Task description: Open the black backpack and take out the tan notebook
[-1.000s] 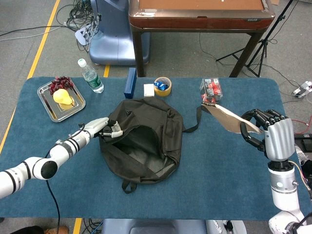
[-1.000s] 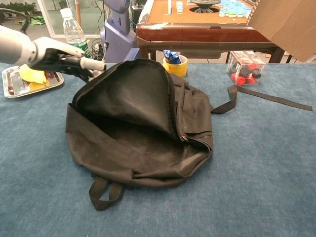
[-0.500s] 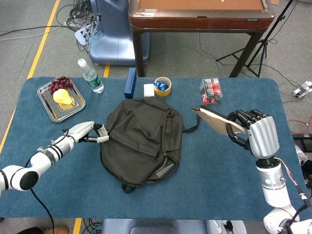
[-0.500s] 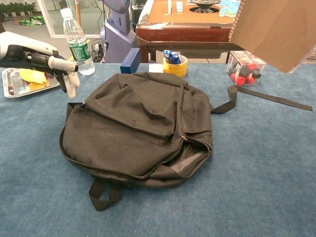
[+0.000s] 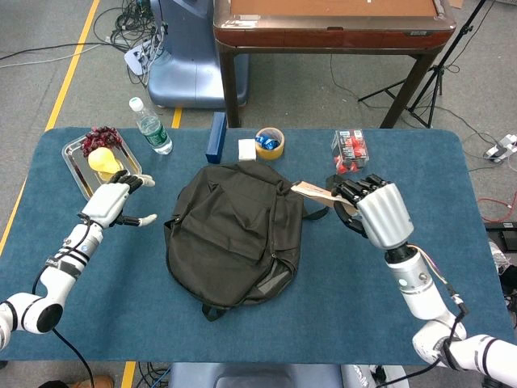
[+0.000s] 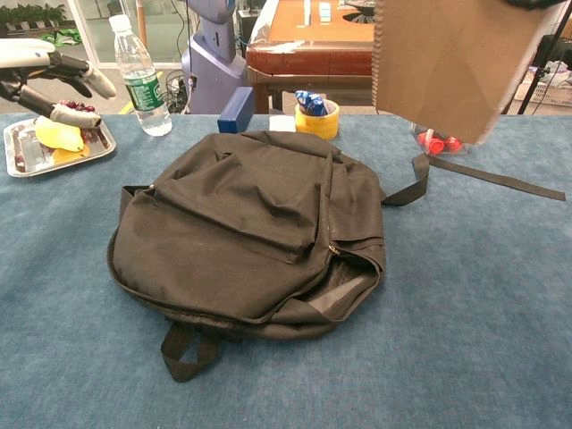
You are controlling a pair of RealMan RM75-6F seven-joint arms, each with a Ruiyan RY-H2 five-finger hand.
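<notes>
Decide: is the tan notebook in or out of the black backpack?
Out: the right hand holds the tan notebook above the table, clear of the black backpack.

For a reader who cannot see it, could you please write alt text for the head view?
The robot's right hand holds a tan notebook in the air beside a black backpack lying on a blue table. The left hand hangs open and empty to the backpack's left, near a metal tray of fruit.
</notes>
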